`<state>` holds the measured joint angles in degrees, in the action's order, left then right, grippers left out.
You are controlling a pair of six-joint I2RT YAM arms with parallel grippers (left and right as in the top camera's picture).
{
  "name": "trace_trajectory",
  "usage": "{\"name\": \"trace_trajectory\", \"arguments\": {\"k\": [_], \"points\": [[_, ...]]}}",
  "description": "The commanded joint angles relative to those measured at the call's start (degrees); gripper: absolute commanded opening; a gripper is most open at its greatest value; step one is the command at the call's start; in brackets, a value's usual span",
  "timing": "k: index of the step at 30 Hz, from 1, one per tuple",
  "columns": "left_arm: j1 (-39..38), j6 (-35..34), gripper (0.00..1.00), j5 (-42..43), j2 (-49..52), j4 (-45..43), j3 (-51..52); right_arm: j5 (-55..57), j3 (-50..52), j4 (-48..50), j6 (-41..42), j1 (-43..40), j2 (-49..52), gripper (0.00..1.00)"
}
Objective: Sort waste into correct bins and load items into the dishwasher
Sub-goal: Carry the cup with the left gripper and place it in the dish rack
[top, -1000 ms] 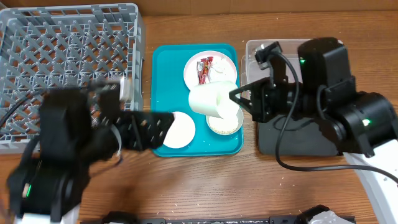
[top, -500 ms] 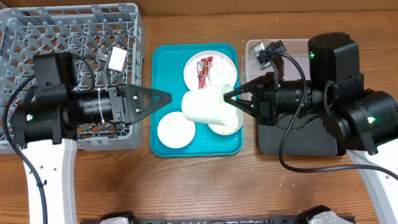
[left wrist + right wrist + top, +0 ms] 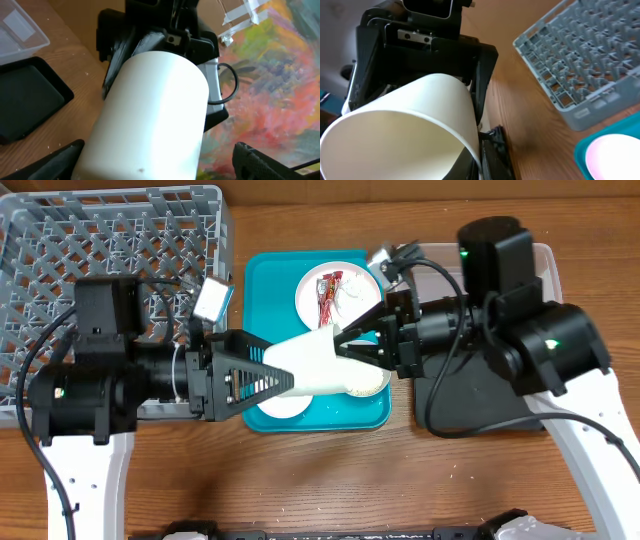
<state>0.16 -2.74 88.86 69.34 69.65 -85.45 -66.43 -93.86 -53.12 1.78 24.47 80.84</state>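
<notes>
A wooden table (image 3: 330,480) with a warm brown grain fills the overhead view, with a darker knot or two showing in the boards. In the middle of it lies a teal serving tray (image 3: 268,288), rectangular with rounded corners and a low raised rim, its longer sides running from the near edge towards the far edge. In the right wrist view the same brown table (image 3: 525,115) runs across the picture, and one corner of the teal tray (image 3: 578,151) just shows at the lower right. In the left wrist view, beyond a strip of the table (image 3: 70,50), stands a backdrop (image 3: 282,75) covered in blurred patches of red, orange, yellow, green and purple.
</notes>
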Motion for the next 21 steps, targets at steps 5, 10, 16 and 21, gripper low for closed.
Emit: {"name": "trace_trajectory", "arguments": {"k": [5, 10, 16, 21], "points": [[-0.2, 1.5, 0.67, 0.8, -0.5, 0.0, -0.5, -2.3, -0.7, 0.7, -0.1, 0.3, 0.3, 0.04], [-0.2, 1.5, 0.60, -0.8, -0.5, 0.0, -0.5, -2.3, -0.7, -0.1, -0.1, 0.3, 0.3, 0.25], [0.6, 1.3, 0.52, -4.8, -0.5, 0.2, -0.5, 1.4, -0.8, -1.6, -0.4, -0.5, -0.3, 0.88], [5.5, 0.6, 0.53, -18.6, -1.4, 5.3, -0.5, 10.8, -0.8, -5.8, -0.4, -4.5, -3.2, 0.94]]}}
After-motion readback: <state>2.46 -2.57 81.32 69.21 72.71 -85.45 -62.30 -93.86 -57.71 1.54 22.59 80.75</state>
